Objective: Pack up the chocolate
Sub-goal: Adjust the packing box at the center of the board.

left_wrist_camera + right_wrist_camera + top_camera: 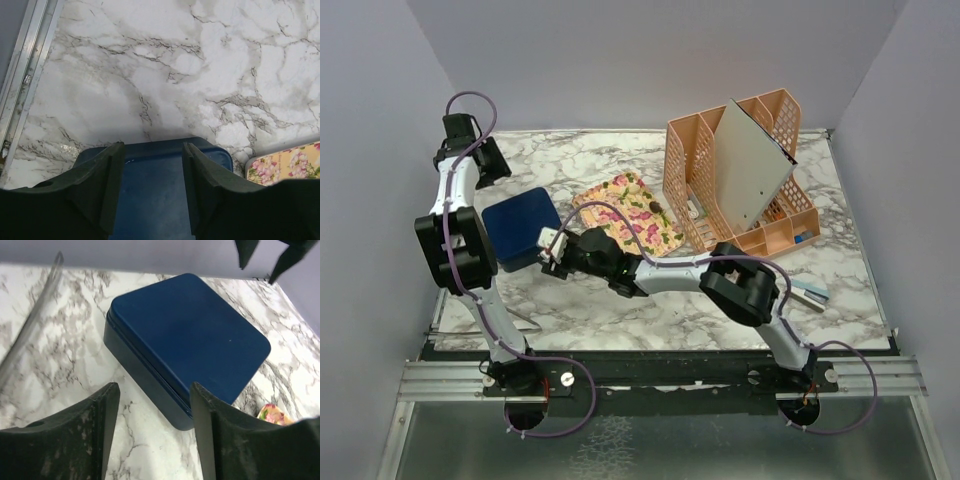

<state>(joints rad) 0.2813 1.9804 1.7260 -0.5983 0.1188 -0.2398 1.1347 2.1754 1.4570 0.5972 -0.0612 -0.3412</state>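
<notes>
Marble-pattern tabletop (pixel 620 320), white with grey veining; plain grey walls on three sides. Landmark for all positions: dark blue tin (pixel 190 335), square with rounded corners, lid on, contents hidden

Nearer than the tin: both arm bases bolted to a metal rail (pixel 660 375) at the table's near edge. Purple cables (pixel 575 405) loop out from them.

Right of the tin and slightly nearer, well apart from it: small pale blue flat item (pixel 810 292), partly behind the right arm's elbow. Cannot tell what it is.

Right gripper (pixel 154 390): low, just beside the tin's right side and facing it. Jaws apart, nothing between them, no contact with the tin.

Left gripper (pixel 152 152): over the tin's far edge, pointing down. Jaws apart, nothing held; only the blue lid shows through the gap. In the right wrist view its fingertips (pixel 245 247) hang clear above the tin's far corner.

Right of the tin, near but not touching: floral-print tray (pixel 625 212) with a pale rim, lying flat.

Chocolate: no piece can be identified for certain. Small dark spots (pixel 657 208) sit on the tray's side away from the tin, too small to name.

Far right of the tin, just beyond the tray: peach mesh desk organiser (pixel 685 170), upright, with a grey flat board (pixel 750 170) leaning tilted inside it
</notes>
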